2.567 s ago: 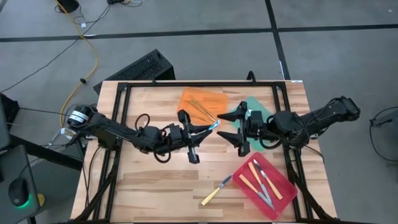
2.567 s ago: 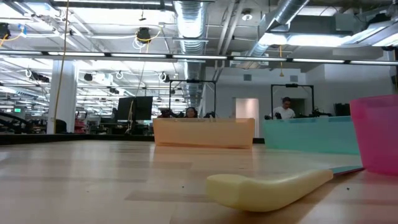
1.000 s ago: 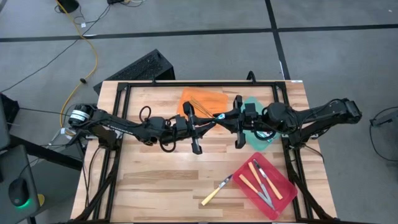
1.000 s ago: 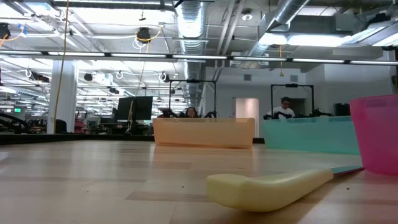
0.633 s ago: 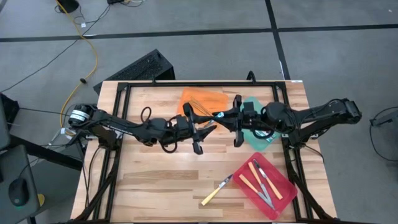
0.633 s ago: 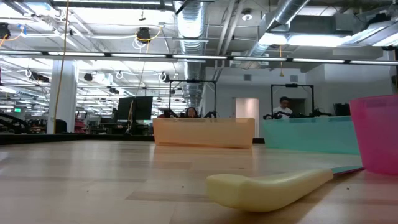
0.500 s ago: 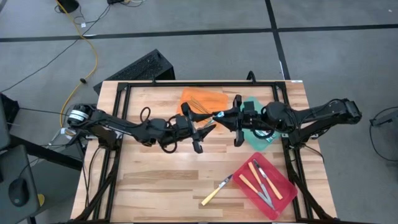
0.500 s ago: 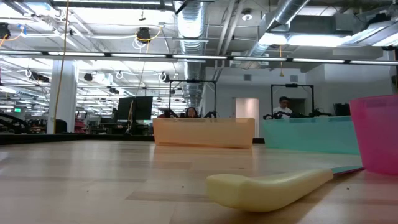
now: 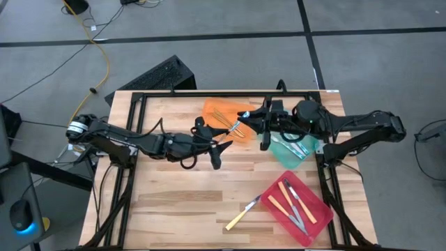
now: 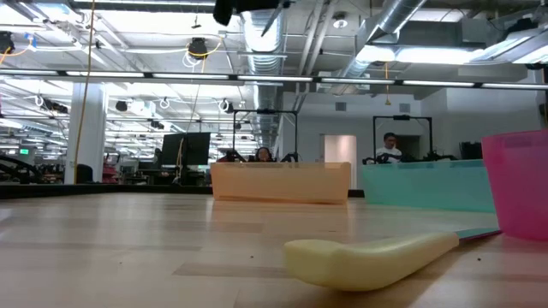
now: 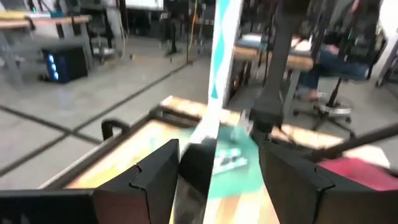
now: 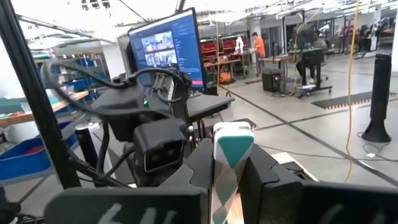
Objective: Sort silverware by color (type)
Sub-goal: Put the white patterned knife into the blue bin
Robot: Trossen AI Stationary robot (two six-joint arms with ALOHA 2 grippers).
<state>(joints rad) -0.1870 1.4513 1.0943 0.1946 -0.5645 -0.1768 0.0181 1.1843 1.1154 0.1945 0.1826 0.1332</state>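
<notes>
The right gripper (image 9: 245,120) now clamps the teal-handled utensil (image 12: 231,152) at the table's 12 o'clock. The left gripper (image 9: 221,143), fingers apart, has released it and withdrawn toward 9 o'clock. Handover appears complete; placement in the green tray (image 9: 291,153) looks next.

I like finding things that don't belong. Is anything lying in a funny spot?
Yes. One yellow knife lies alone on the bare table, beside the red tray where others like it lie. Also, the right claw holds a blue utensil up over the orange tray.
</notes>
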